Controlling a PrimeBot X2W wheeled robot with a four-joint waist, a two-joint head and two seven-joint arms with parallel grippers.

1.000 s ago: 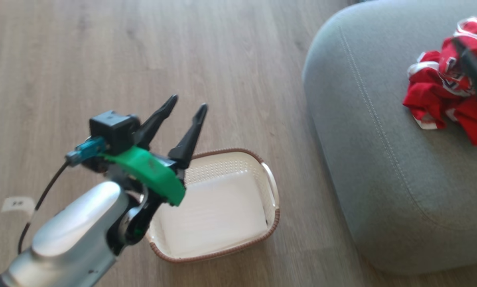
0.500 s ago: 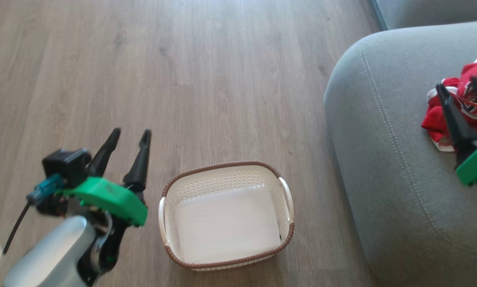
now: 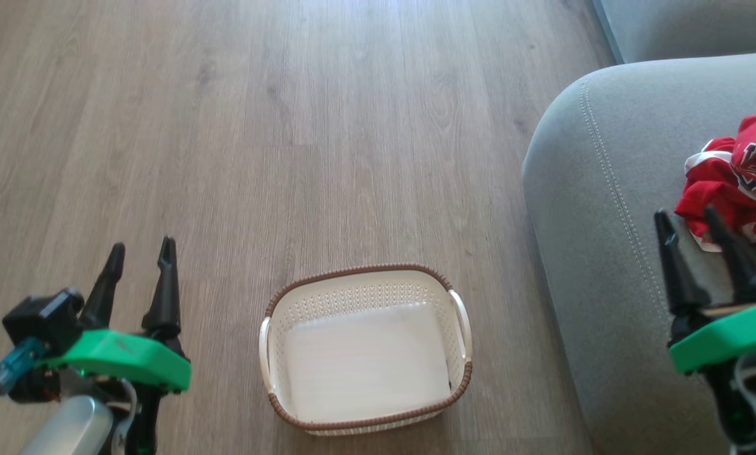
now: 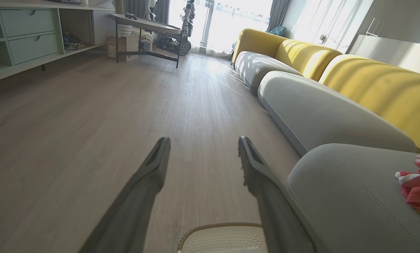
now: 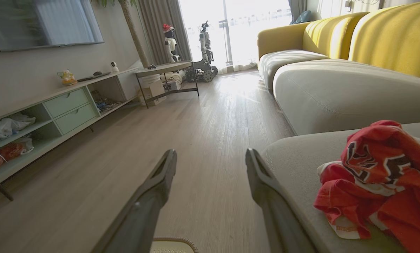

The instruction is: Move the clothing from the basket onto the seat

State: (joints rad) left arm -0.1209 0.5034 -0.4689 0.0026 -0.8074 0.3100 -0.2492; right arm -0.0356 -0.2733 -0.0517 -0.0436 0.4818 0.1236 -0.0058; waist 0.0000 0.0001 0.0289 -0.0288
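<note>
Jaws stand wide on both: left gripper [image 3: 143, 245] beside basket [image 3: 353, 270], right gripper [image 3: 688, 215] hiding part of clothing [image 3: 713, 189], cut off at the edge, on seat [image 3: 593, 221].

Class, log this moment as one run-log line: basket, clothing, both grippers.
basket: empty, on floor | red jersey clothing: on grey seat cushion | left gripper: jaws open, empty | right gripper: jaws open, empty

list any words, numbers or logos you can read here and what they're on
No text reads clearly.
Black-and-white block lettering on the red clothing, lying on the seat: crumpled, unreadable.
Box under the far table: any print is too small to read.
</note>
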